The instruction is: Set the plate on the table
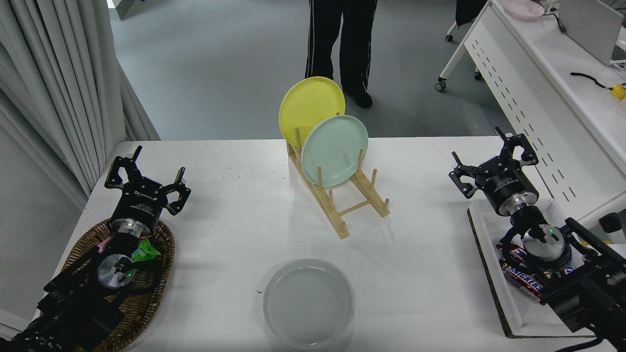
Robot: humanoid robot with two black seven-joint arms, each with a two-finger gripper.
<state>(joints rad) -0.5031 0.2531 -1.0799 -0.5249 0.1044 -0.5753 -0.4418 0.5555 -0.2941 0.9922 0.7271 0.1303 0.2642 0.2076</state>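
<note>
The pale grey-white plate (307, 302) lies flat on the white table (234, 220) near its front edge. My right gripper (494, 157) is open and empty at the table's right side, far from the plate and pointing away from the camera. My left gripper (145, 174) is open and parked at the lower left above a wicker basket.
A wooden rack (337, 195) at the table's middle back holds a yellow plate (310, 110) and a mint green plate (335, 149) upright. A wicker basket (137, 293) sits front left. A tray (508, 298) with candy bars (525, 286) sits front right. A person (341, 44) stands beyond the table. A white perforated desk (533, 83) is at the right.
</note>
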